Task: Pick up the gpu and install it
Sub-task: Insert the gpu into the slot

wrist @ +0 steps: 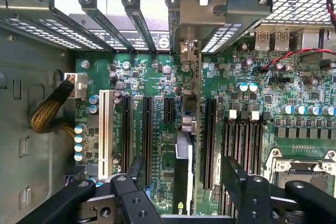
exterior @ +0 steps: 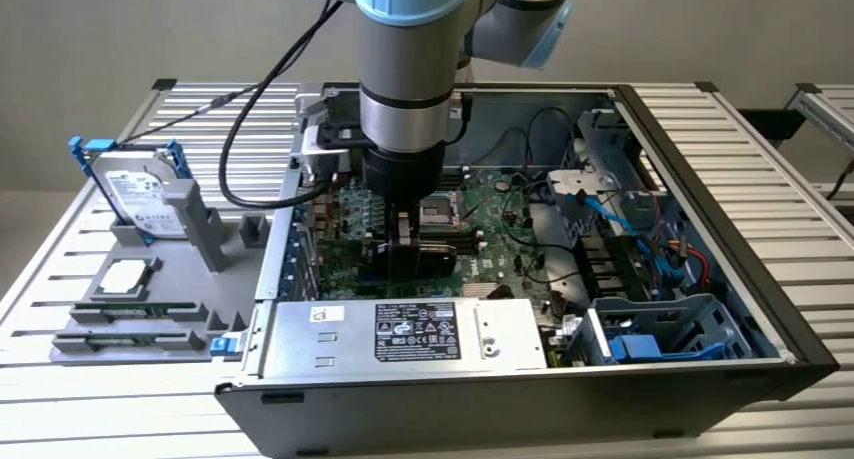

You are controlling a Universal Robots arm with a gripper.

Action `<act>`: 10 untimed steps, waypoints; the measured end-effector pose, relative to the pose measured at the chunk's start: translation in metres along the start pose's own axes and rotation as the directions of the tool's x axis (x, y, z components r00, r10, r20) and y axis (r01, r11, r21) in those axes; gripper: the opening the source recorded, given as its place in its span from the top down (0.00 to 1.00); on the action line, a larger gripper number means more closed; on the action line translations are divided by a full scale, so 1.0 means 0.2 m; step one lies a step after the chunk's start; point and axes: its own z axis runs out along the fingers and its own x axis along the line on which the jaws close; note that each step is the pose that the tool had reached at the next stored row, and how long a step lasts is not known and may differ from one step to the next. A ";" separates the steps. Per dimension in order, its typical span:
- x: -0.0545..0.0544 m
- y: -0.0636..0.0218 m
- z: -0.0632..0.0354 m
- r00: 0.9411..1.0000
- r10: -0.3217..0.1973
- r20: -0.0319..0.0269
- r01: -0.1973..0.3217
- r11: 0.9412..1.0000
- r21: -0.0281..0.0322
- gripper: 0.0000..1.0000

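Note:
The gpu (wrist: 182, 156) stands on edge in a motherboard slot, seen end-on in the wrist view as a thin black card, with its silver bracket (wrist: 189, 51) at the case's rear wall. My gripper (wrist: 184, 167) is open just above it. One black finger (wrist: 135, 169) stands on each side of the card, with a gap between each finger and the card. In the exterior view the gripper (exterior: 407, 241) reaches down into the open computer case (exterior: 747, 269), and the gpu (exterior: 447, 256) shows as a dark block beside the fingers.
Long black expansion slots (wrist: 147, 129) and a white slot (wrist: 103, 129) lie beside the card. The CPU socket (wrist: 302, 174) and a braided cable (wrist: 50, 111) are close by. Outside the case a grey tray (exterior: 160, 279) holds a hard drive in a blue frame (exterior: 134, 189) and memory sticks (exterior: 134, 311).

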 end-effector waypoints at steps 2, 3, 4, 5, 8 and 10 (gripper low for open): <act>0.00 0.000 0.000 1.000 0.000 0.000 0.000 1.000 0.000 0.30; 0.00 0.000 0.000 1.000 0.000 0.000 0.000 1.000 0.000 0.30; 0.00 0.000 0.000 1.000 0.000 0.000 0.000 1.000 0.000 0.30; 0.00 0.000 0.000 1.000 0.000 0.000 0.000 1.000 0.000 0.30; 0.00 0.000 0.000 1.000 0.000 0.000 0.000 1.000 0.000 0.30; 0.00 0.000 0.000 1.000 0.000 0.000 0.000 1.000 0.000 0.30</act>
